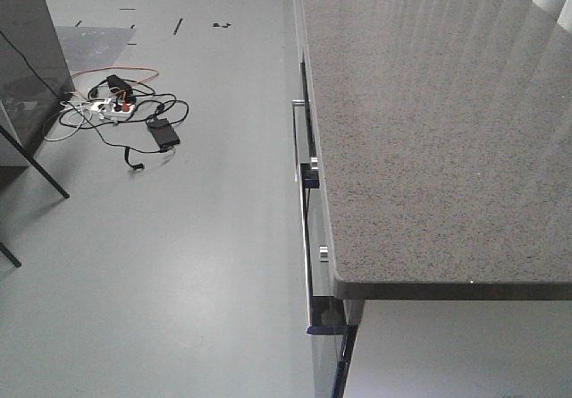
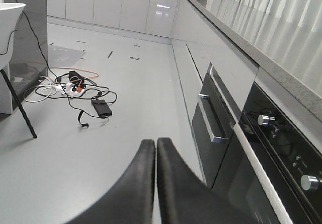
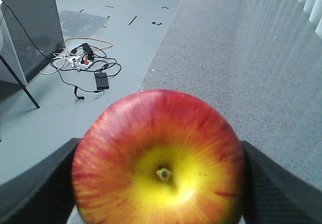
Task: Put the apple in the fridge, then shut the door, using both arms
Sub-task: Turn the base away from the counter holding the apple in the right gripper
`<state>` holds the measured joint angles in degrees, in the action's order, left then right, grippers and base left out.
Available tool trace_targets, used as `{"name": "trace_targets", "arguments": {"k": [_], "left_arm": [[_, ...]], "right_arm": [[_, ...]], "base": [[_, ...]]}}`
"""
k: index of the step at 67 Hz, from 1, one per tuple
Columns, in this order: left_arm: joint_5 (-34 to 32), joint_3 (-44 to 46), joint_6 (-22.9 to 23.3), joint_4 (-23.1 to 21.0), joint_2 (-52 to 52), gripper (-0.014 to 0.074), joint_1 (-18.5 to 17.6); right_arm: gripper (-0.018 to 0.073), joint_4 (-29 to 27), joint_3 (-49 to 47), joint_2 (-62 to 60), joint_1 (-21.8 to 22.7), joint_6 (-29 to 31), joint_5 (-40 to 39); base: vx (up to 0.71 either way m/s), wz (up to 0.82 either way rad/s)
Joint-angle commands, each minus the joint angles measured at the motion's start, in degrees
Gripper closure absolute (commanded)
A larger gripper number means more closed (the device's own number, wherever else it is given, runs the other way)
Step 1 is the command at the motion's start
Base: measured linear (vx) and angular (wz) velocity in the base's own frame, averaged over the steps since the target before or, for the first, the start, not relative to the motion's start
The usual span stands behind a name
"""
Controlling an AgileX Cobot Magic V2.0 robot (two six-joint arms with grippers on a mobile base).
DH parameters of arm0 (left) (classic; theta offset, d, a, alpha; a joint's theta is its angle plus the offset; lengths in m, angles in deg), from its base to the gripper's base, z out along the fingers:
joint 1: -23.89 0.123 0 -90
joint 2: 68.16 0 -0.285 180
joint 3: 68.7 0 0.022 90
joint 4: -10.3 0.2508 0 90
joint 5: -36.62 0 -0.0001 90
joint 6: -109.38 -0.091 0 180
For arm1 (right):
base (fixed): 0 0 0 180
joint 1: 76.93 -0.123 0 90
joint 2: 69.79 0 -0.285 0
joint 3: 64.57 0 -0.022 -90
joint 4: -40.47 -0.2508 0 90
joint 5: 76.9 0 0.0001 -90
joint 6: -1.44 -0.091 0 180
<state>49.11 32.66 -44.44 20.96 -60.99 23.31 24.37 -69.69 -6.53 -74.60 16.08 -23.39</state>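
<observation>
The front camera is looking steeply down along the bench edge. The left wrist view is sitting lower, facing along the oven fronts. The right wrist view is pressing close behind the apple, above the bench. All three are sharing the cable tangle.

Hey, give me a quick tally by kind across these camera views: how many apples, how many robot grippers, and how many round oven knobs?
apple: 1
grippers, the left gripper and the right gripper: 2
oven knobs: 2
Total: 5
</observation>
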Motion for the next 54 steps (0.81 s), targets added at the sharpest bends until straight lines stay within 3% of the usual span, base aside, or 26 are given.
{"name": "trace_targets", "arguments": {"k": [1, 30, 54], "left_arm": [[-4.2, 1.1, 0.2, -0.2, -0.9, 0.0603, 0.1], [-4.2, 1.1, 0.2, -0.2, -0.9, 0.0603, 0.1], [-4.2, 1.1, 0.2, -0.2, -0.9, 0.0603, 0.1]], "right_arm": [[0.0356, -0.7, -1.7, -0.5, 0.0, 0.3, -4.5], [0.0356, -0.7, -1.7, -0.5, 0.0, 0.3, -4.4], [0.0356, -0.7, -1.7, -0.5, 0.0, 0.3, -4.4]], "base": [[0.00, 0.00], [-0.03, 0.11], [-0.05, 0.35]]}}
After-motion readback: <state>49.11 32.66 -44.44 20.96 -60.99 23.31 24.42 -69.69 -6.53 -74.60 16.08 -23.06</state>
